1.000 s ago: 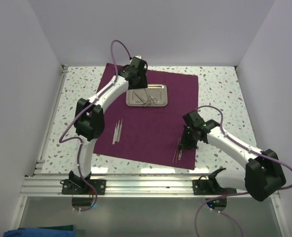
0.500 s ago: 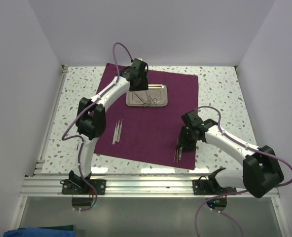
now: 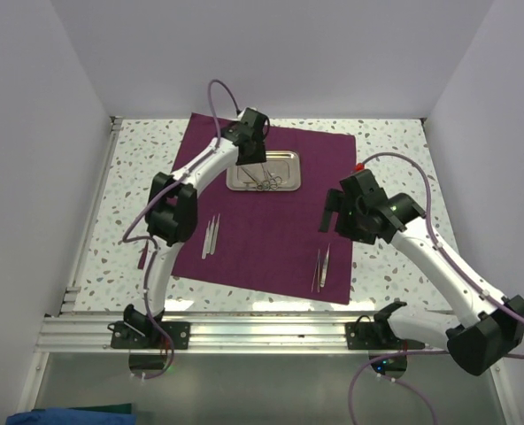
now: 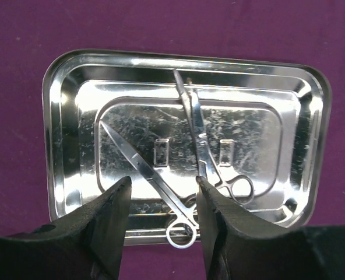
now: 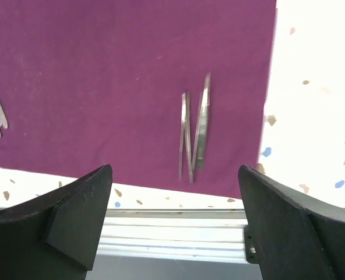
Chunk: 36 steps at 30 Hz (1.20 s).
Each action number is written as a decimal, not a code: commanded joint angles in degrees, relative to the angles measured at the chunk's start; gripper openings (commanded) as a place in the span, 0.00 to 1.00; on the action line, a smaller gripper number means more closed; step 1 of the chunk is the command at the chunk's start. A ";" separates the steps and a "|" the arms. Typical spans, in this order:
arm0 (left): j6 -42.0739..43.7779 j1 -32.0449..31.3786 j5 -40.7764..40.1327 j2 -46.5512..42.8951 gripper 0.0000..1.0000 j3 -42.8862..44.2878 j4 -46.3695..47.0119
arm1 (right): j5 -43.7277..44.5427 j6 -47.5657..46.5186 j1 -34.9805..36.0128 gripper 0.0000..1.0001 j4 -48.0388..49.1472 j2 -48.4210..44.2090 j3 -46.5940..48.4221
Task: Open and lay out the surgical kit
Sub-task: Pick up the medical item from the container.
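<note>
The main risk lies at the tray (image 4: 56,116); two scissor-like clamps (image 4: 201,140) lie in it with their ring handles close together, and one ring rests up on the tray's rim; if the left jaws come down and close there, they could catch both clamps at once, or pinch only a ring so the thin steel twists out and clatters back; a push off-centre could also skid the light tray across the purple cloth (image 3: 271,230) and ruck it. On the other side, a pair of tweezers (image 5: 194,131) lies near the cloth's front right corner; a low sweep of the right arm could flick it off onto the speckled table (image 3: 395,150).

The left arm (image 3: 200,168) reaches far forward, its wrist pointing down at a slant over the tray; its jaws stand about half open with nothing in them, framing the clamps' handle ends; how high they hang above the steel I cannot tell from this view. The right arm (image 3: 439,257) is lifted, wrist bent over the cloth's right edge; its jaws gape wide and hold nothing, with the tweezers lying free below. A second set of tweezers (image 3: 211,235) lies on the cloth's left part, well apart from the tray.
</note>
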 commanded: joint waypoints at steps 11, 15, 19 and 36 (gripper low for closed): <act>-13.49 0.06 -3.70 2.39 0.51 -2.58 -2.98 | 10.40 -7.17 -0.09 0.98 -11.53 -3.88 5.00; -14.20 -0.12 -3.52 4.49 0.52 -1.80 -3.76 | 9.96 -7.70 -0.09 0.98 -11.36 -3.53 4.65; -13.67 -0.38 -4.05 7.57 0.51 -0.04 -5.79 | 9.17 -7.70 -0.10 0.98 -11.10 -3.44 4.12; -7.78 -1.79 -4.32 11.09 0.08 -0.29 -10.19 | 9.87 -7.61 -0.62 0.98 -11.01 -4.32 2.81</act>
